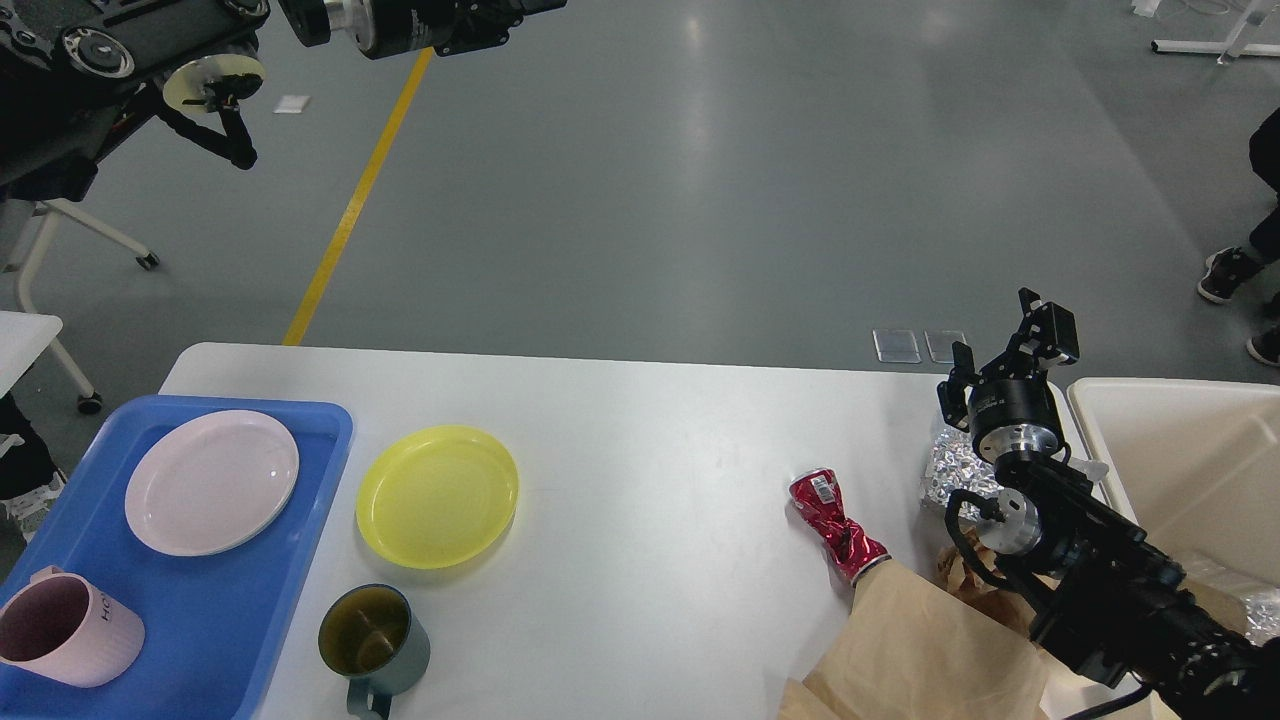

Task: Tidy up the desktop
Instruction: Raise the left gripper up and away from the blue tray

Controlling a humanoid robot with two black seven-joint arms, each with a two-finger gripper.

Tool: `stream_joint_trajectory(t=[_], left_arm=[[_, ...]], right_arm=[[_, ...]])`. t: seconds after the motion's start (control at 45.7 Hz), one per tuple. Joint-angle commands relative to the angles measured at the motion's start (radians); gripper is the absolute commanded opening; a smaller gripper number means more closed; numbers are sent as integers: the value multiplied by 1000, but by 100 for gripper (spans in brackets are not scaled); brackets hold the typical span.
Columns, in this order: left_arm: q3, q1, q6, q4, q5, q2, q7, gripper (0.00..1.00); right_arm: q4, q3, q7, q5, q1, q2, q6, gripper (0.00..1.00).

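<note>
The white desktop (650, 440) carries a yellow plate (437, 495), a dark green mug (375, 632), a crushed red can (835, 520), a crumpled foil ball (948, 466) and a brown paper bag (915, 650). My right gripper (1008, 346) hangs open and empty over the desktop's right end, just above the foil ball. High over the floor at the top edge is my left gripper (520, 12); its fingers are cut off by the frame.
A blue tray (215, 600) at the left holds a pink plate (212, 482) and a pink mug (62, 630). A cream-white bin (1180, 450) stands against the desktop's right end. A person's shoes (1230, 272) show at the far right.
</note>
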Motion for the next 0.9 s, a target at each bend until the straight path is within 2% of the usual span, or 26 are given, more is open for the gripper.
stream_joint_trajectory(t=[0.0,0.197,0.328,0.438,0.503,0.591,0.875], left_arm=[[204,-23,-2,2,0,-48,0,96],[478,-45,-2,4,0,-150,-2,96],[681,-48,-2,7,0,-278,-3,96],[918,-44,-3,4,2,-390,-3,96],[1015,-37,-3,-4,2,-440,-3,96],[1072,-42,-3,-9,2,-473,-5,96],[1123,-43,-2,-15,2,-502,-6,96]], right_arm=[[0,0,0,0,1,0,0,100],[0,0,0,-1,1,0,0,100],[0,0,0,-1,1,0,0,100],[0,0,0,0,1,-1,0,100],[0,0,0,0,1,0,0,100],[0,0,0,0,1,0,0,100],[0,0,0,-1,1,0,0,100]])
